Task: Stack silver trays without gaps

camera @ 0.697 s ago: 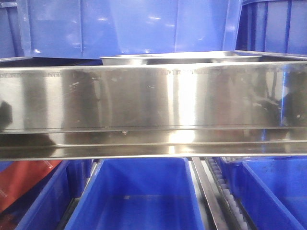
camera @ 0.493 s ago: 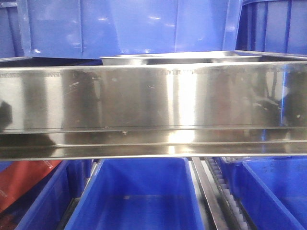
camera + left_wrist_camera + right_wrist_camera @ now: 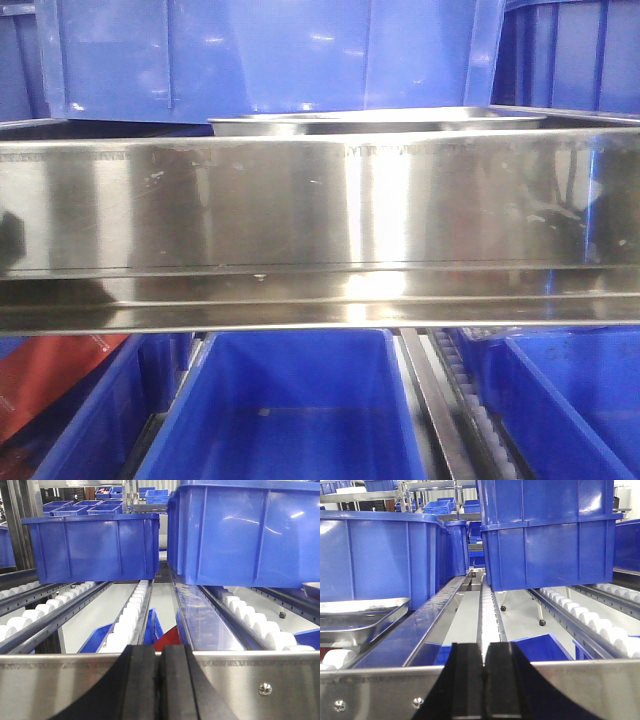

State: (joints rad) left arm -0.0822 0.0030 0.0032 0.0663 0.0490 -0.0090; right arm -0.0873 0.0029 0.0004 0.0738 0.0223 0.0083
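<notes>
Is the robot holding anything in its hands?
No, nothing is held. The left black gripper and the right black gripper are both shut with nothing between the fingers. The shallow shiny steel tray lies apart, untouched.

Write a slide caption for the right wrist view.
Right gripper, shut and empty, faces roller lanes of blue bins, with a silver tray resting at the frame's left edge.

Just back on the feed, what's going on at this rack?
Nothing is being handled right now. The left gripper and the right gripper both have their fingers closed on nothing, low against the steel band along the rack's front. A silver tray rests on the rollers past that band, between the two arms, with blue bins behind it.
</notes>
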